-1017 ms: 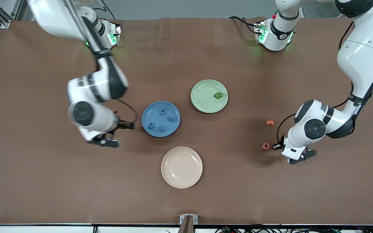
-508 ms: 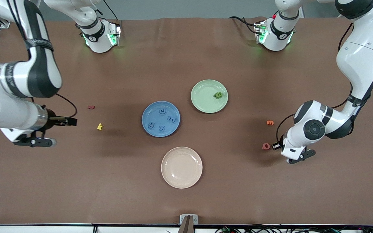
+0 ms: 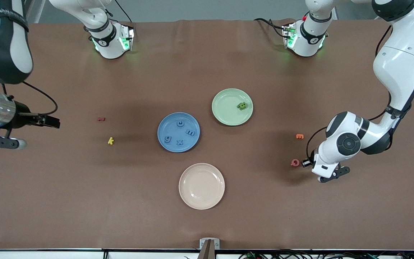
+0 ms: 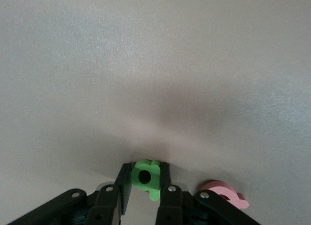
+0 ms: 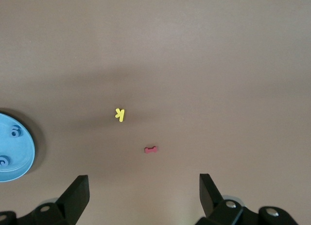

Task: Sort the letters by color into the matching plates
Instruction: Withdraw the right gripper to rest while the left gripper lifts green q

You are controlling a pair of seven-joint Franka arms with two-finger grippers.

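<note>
My left claw is down at the bench toward the left arm's end, clamped on a green letter. Only the left wrist view shows that grip; the front view hides it, showing just the pink letter beside the claw. My right claw is spread wide, high over the right arm's end. Front view: four blue letters lie in the blue plate, green letters in the green plate. The right wrist view shows the yellow letter and red letter.
</note>
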